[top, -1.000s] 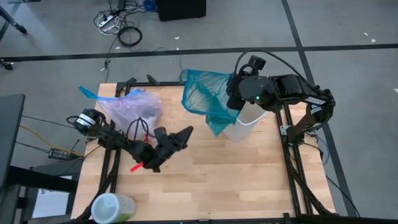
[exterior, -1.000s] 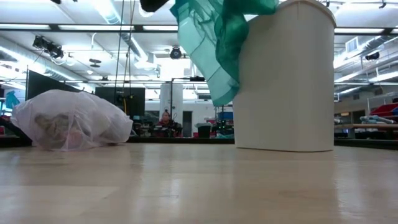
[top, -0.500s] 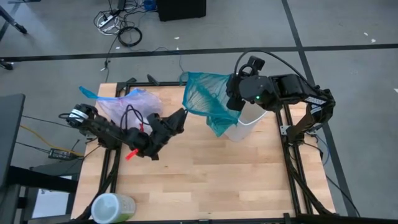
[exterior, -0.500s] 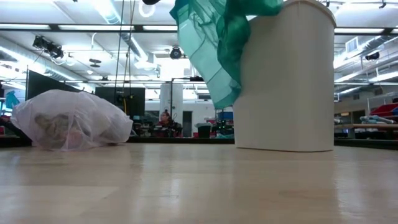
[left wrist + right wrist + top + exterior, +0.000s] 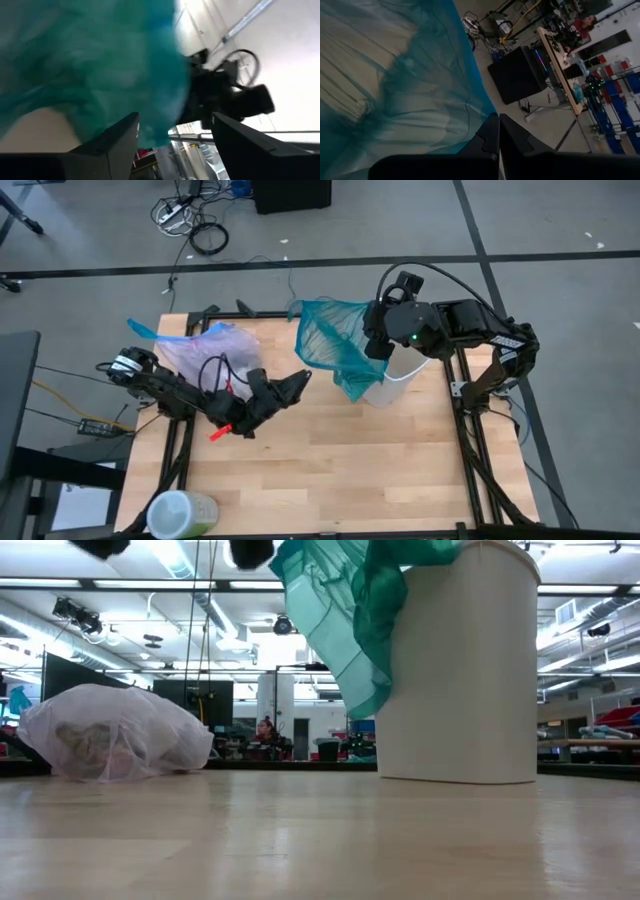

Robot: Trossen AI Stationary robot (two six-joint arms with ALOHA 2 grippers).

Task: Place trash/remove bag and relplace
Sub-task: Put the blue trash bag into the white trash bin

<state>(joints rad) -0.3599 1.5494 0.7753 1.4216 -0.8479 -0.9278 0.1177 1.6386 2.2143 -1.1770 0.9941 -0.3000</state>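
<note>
The wooden table (image 5: 330, 470) carries everything. On it, toward 2 o'clock from the table's middle, stands a white bin (image 5: 460, 670), upright, with a teal plastic bag (image 5: 335, 340) draped over its rim at the side toward 9 o'clock and hanging down its wall. Toward 10 o'clock lies the pale pink bag (image 5: 205, 352), tied off and resting on the table, well apart from the bin; in the low view (image 5: 115, 732) it sags as a rounded heap, and scraps of trash (image 5: 90, 743) show dimly through its thin skin. A blue band (image 5: 150, 332) trails from its rim at the far corner.

The right gripper (image 5: 378, 343) hangs above the bin's rim, its fingers (image 5: 507, 137) closed on the teal bag's edge. The left gripper (image 5: 298, 382) hovers above the table's middle, between the pink bag and the teal one, pointing toward 2 o'clock at the teal sheet; its fingers (image 5: 117, 142) stand wide open and hold nothing.

A green-lidded tub (image 5: 180, 513) sits at the table's 7 o'clock corner.
</note>
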